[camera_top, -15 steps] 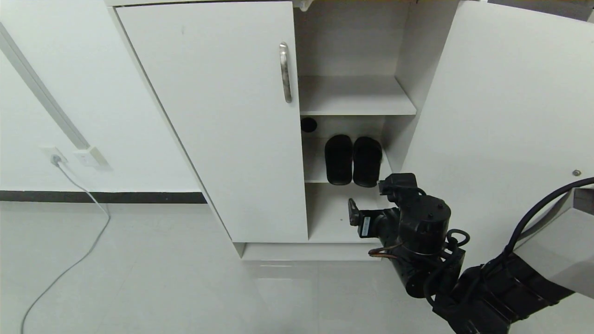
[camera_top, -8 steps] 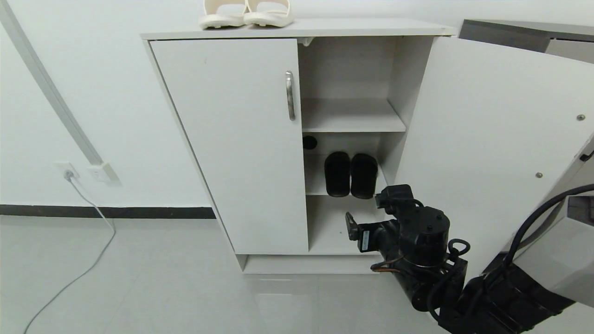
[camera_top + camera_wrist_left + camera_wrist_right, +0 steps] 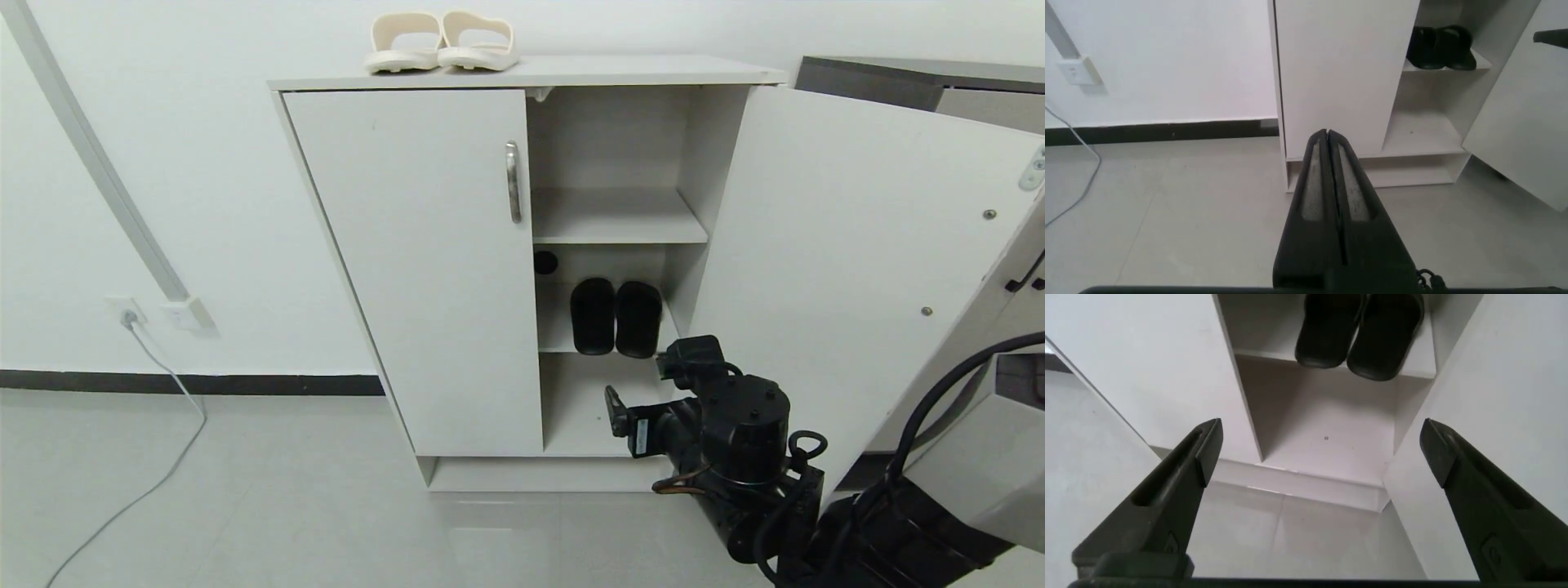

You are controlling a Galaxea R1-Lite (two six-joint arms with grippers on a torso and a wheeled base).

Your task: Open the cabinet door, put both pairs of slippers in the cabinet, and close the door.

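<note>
The white cabinet (image 3: 522,72) has its right door (image 3: 833,245) swung wide open and its left door (image 3: 424,269) closed. A pair of black slippers (image 3: 615,317) lies side by side on the middle shelf, also seen in the right wrist view (image 3: 1360,327). A cream pair of slippers (image 3: 441,41) rests on the cabinet's top. My right gripper (image 3: 649,380) is open and empty, low in front of the bottom compartment and below the black slippers. My left gripper (image 3: 1327,143) is shut on nothing, held above the floor, back from the closed door (image 3: 1339,73).
A wall socket (image 3: 126,314) with a grey cable trailing over the floor is at the left. A grey unit (image 3: 898,82) stands behind the open door. The tiled floor (image 3: 245,506) before the cabinet offers free room.
The head view has shifted, so the cabinet's top and the cream slippers have come into the picture. The right gripper stays open in front of the bottom compartment.
</note>
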